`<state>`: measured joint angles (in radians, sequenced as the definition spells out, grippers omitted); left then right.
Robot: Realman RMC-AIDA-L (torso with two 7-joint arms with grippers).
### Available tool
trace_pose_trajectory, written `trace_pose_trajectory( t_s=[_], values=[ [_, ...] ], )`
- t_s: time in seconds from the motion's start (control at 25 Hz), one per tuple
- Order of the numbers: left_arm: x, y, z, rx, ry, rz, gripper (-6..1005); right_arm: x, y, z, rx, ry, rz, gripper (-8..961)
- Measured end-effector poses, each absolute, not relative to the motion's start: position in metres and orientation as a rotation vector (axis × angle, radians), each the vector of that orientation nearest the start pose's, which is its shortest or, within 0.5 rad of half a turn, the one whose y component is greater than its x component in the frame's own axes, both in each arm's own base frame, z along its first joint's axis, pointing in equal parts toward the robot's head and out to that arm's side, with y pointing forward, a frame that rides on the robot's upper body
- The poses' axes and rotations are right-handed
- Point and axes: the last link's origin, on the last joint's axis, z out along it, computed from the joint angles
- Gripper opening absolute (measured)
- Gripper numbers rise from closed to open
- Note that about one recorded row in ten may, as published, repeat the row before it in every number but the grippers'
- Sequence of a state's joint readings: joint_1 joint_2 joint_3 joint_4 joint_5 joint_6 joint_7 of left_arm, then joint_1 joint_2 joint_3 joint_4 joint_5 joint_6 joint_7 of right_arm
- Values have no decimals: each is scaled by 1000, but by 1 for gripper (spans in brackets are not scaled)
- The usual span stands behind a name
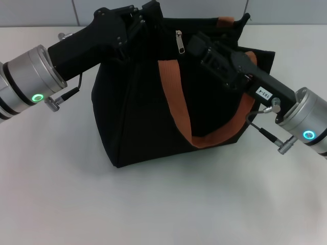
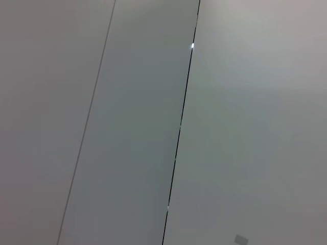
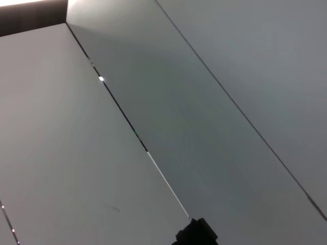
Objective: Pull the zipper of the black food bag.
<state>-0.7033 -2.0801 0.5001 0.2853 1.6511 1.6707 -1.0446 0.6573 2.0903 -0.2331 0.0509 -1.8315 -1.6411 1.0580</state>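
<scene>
The black food bag (image 1: 148, 117) stands on the white table in the head view, with an orange-brown handle (image 1: 176, 102) hanging down its front. The silver zipper (image 1: 180, 42) pull hangs on the bag's upper edge, near the middle. My left gripper (image 1: 139, 21) is at the bag's top left corner, against the upper edge. My right gripper (image 1: 195, 45) reaches in from the right, with its tip just right of the zipper pull. Both wrist views show only wall panels, with no bag and no zipper.
The white table (image 1: 163, 204) spreads in front of and beside the bag. A grey panelled wall (image 1: 286, 10) rises behind it. A small black part (image 3: 196, 237) shows at the edge of the right wrist view.
</scene>
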Motion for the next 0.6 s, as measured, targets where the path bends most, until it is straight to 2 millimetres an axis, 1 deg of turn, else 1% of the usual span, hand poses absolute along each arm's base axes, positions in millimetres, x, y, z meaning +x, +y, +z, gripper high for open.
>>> trace_pose_trajectory(
  t_s=[0.04, 0.2, 0.4, 0.6],
  values=[
    [-191, 355, -3, -2406, -352, -1401, 91, 206, 316, -53, -2257, 889, 1601, 366],
    [-190, 355, -3, -2407, -349, -1403, 95, 207, 317, -53, -2261, 952, 1605, 366],
    [-188, 356, -5, -2416, -345, -1408, 99, 206, 319, -53, -2267, 983, 1611, 367],
    [-185, 356, -7, -2426, -341, -1413, 103, 201, 326, -56, -2286, 999, 1586, 367]
  ],
)
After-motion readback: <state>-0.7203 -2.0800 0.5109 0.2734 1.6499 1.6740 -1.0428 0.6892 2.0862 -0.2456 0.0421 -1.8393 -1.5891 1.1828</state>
